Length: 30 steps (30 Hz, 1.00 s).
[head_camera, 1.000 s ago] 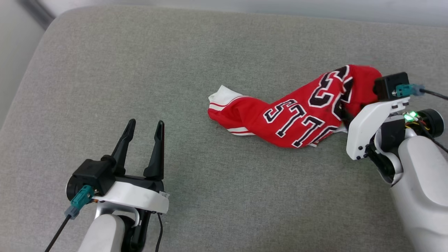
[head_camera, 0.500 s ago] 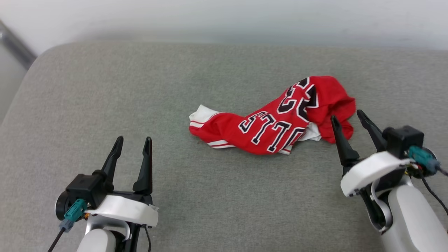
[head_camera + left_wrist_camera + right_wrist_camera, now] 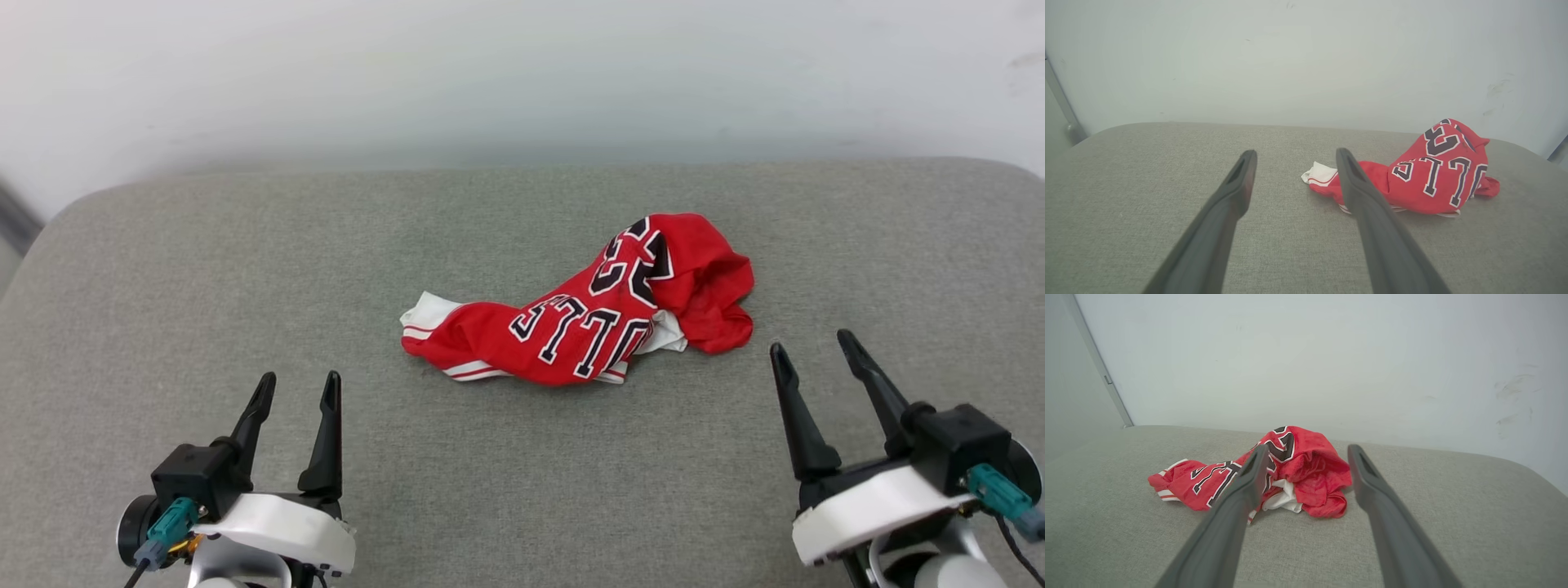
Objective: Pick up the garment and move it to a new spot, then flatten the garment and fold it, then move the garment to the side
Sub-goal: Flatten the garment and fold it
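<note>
Head view: garment on grey cushion, wall bhnd.

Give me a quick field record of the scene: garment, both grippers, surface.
garment: red jersey T-shirt, crumpled in a heap, lettering facing up, not flattened or folded
white sleeve: sticks out at the heap's end on the robot's left
left gripper: open, empty, well apart from the garment
right gripper: open, empty, close to the garment's right end, not touching
surface: grey fabric cushion
backdrop: pale wall
</note>
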Tool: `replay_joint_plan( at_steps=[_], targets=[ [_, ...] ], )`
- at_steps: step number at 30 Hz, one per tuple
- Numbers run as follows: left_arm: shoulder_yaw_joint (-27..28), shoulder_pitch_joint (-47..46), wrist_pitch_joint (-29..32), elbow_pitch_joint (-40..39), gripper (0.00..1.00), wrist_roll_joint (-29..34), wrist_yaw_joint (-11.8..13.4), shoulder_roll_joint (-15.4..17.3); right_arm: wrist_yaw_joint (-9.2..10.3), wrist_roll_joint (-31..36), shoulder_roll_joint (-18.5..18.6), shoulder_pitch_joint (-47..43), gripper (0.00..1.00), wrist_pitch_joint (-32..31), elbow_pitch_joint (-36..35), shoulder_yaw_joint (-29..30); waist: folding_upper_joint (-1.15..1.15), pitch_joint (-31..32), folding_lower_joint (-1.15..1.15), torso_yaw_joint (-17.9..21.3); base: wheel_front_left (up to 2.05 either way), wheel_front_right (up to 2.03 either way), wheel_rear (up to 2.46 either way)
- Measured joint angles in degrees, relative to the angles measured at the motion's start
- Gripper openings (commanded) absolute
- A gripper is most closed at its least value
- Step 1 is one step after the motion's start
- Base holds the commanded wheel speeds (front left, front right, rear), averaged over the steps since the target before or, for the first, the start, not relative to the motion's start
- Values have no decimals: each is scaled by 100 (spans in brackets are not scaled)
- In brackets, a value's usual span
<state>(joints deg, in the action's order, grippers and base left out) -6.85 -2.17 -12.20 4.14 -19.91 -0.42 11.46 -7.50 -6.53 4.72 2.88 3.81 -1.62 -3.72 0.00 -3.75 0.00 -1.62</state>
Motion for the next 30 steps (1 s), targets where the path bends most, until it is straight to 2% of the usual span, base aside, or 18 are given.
replay_joint_plan(
  at_steps=[7,18,24,30],
  targets=[
    [-13,58,146,-62,100,-9,48,70,0,67,-90,-472,100,-337,-764,-98,0,25,0,148,0,0,0],
    [-83,-49,321,-86,100,-44,24,169,0,44,-141,-529,100,-434,-987,-123,0,-129,0,198,0,0,0],
    [-268,-1067,1260,53,100,-201,-271,391,0,27,-159,-463,100,-466,-1023,-165,0,-408,1,174,0,0,0],
    [-510,-2091,2584,770,100,-557,-531,693,0,1,-168,-275,100,-437,-958,-268,0,-760,1,312,0,0,0]
  ],
)
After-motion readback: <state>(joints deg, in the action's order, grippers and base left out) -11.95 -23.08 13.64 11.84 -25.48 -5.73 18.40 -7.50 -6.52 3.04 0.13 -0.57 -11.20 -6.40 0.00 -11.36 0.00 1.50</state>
